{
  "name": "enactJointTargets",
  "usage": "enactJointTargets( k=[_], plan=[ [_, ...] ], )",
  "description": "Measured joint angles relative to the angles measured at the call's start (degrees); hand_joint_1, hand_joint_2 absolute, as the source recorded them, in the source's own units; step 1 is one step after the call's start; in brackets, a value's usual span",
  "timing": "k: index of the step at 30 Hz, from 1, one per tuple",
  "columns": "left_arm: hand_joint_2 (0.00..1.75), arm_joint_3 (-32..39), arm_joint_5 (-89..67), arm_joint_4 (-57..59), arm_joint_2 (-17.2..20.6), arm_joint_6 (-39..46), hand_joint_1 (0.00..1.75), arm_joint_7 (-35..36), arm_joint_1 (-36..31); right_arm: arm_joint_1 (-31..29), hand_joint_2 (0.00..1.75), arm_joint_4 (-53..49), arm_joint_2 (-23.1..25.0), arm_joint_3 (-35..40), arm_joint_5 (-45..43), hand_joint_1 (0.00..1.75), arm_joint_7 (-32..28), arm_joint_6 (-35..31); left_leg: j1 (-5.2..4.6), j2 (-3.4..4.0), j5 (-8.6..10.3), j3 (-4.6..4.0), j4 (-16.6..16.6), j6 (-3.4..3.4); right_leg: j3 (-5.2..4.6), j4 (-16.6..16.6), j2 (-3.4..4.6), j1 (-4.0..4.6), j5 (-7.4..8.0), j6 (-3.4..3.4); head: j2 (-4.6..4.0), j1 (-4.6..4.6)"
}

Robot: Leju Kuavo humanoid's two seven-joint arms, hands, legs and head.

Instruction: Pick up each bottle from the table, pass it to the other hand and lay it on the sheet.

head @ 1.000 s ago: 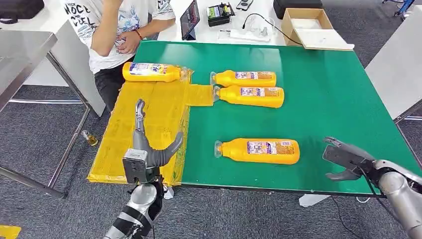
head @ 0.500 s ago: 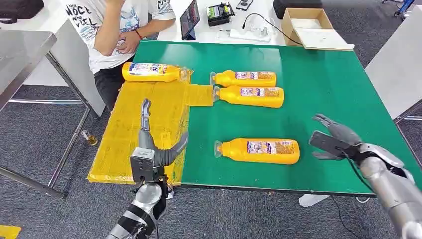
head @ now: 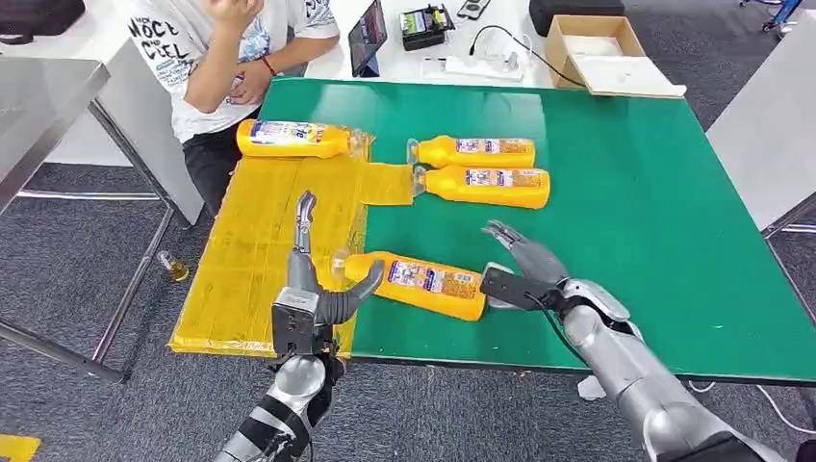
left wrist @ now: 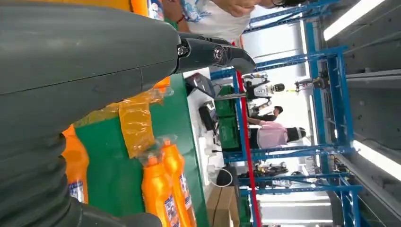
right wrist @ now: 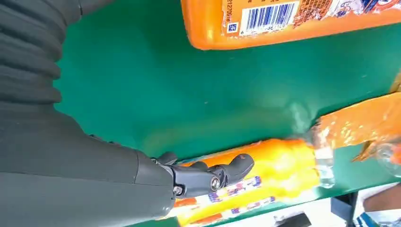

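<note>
Could drop or roll the bottle (head: 423,282), low in the middle by the sheet (head: 279,241), since right hand (head: 515,269) only touches its end and left hand (head: 313,289) waits wide.

Head view: bright, even overhead light; green table (head: 625,192) evenly lit, with soft, short shadows under the bottles (head: 486,168). Colours saturated, focus sharp across the frame.

Left wrist view: ceiling strip lights (left wrist: 352,16) at upper right blown out to white glare; the near grey hand cover (left wrist: 71,56) dark and soft.

Right wrist view: mild blur overall; a pale sheen on the table at centre right; the barcode label (right wrist: 267,16) readable but soft.
</note>
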Motion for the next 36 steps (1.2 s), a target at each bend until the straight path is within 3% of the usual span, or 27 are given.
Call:
enactJointTargets(
  k=[10,21,30,33,36],
  plan=[
    [1.75,-0.4,-0.1,0.3,0.0,-1.1,0.00,0.0,-0.6,-3.3,1.75,2.6,4.4,1.3,0.3,0.00,-1.6,1.6,0.00,0.03,0.01,0.02,0.0,-0.01,-0.04,0.0,0.02,0.05,0.00,0.00,0.00,-0.02],
    [1.75,-0.2,0.2,1.2,0.0,-2.9,0.00,0.0,-1.0,-5.2,1.75,3.3,2.9,1.9,-3.8,0.00,-4.9,6.5,-0.05,0.01,0.01,0.00,0.0,0.00,-0.03,0.0,0.01,-0.02,0.01,0.01,0.00,0.00],
    [1.75,1.2,-0.9,1.2,0.0,-3.6,0.00,0.0,-0.9,-2.7,1.75,-8.5,-0.9,-1.9,-9.6,0.00,-5.6,6.4,-0.03,0.06,0.00,0.01,0.0,-0.01,-0.04,0.0,0.03,0.00,0.01,0.00,0.00,0.00],
    [1.75,1.6,-1.1,1.2,0.0,-3.9,0.00,0.0,-0.9,-1.4,1.75,-11.8,-0.2,-2.8,-9.1,0.00,-5.1,4.9,0.00,0.05,0.00,0.01,0.0,-0.01,-0.03,0.0,0.03,0.04,0.01,0.00,0.00,0.00],
    [1.75,1.8,-1.6,1.2,-0.1,-3.7,0.00,0.0,-0.9,0.1,1.75,-14.1,2.9,-4.0,-6.4,0.00,-5.0,-0.6,0.03,0.11,0.00,0.02,0.0,-0.01,-0.03,0.0,0.06,0.08,0.00,-0.01,0.00,0.00]
  ],
)
